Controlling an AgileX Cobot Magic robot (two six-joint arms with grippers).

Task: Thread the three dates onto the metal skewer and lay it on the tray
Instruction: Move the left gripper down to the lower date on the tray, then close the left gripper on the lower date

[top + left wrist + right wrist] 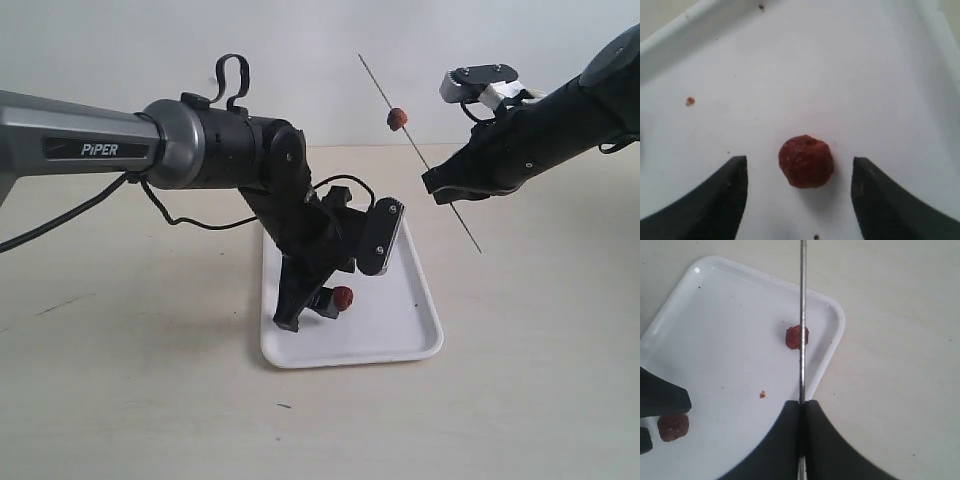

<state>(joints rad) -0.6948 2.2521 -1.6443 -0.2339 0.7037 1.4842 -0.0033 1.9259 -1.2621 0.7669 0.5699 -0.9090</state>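
Pale tabletop, white tray: left claw gapes wide around a loose date to grab it; right claw pinches the skewer, threaded date aboard, aloft upper right.

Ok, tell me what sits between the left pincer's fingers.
A single date, lying on the tray, clear of both fingers; the left wrist view shows it.

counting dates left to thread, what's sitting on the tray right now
Two dates lie on the tray, one inside the open left gripper, plus a red crumb. The other shows in the right wrist view; the left arm covers part of the tray.
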